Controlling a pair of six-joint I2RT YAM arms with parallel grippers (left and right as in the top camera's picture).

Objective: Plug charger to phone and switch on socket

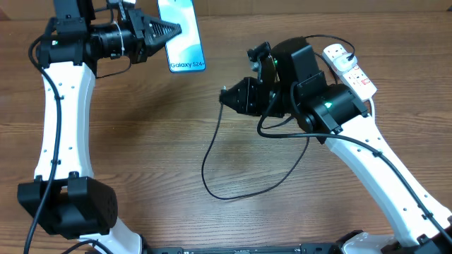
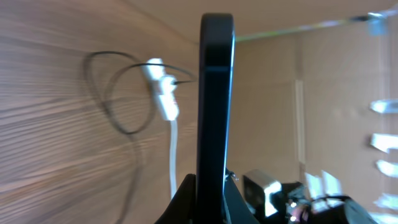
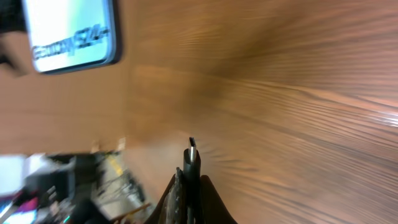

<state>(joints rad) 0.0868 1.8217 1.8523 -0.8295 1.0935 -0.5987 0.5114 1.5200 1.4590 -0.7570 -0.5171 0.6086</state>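
Observation:
My left gripper point(image 1: 171, 31) is shut on the phone point(image 1: 185, 42) at the back left. It holds the phone off the table, light blue screen up, with the "Galaxy S24" end pointing toward the middle. In the left wrist view the phone point(image 2: 216, 93) stands edge-on between the fingers point(image 2: 186, 193). My right gripper point(image 1: 224, 94) is shut on the charger's connector point(image 3: 191, 149), and its metal tip sticks out past the fingers toward the phone point(image 3: 71, 31). The black charger cable point(image 1: 209, 166) loops over the table. The white socket point(image 1: 349, 67) lies at the back right, partly behind the right arm.
The socket point(image 2: 161, 93) and its thick white cord point(image 2: 173, 155) show in the left wrist view, beside a loop of black cable point(image 2: 118, 93). Both arm bases stand at the front edge. The wooden tabletop point(image 1: 155, 141) shows between the arms.

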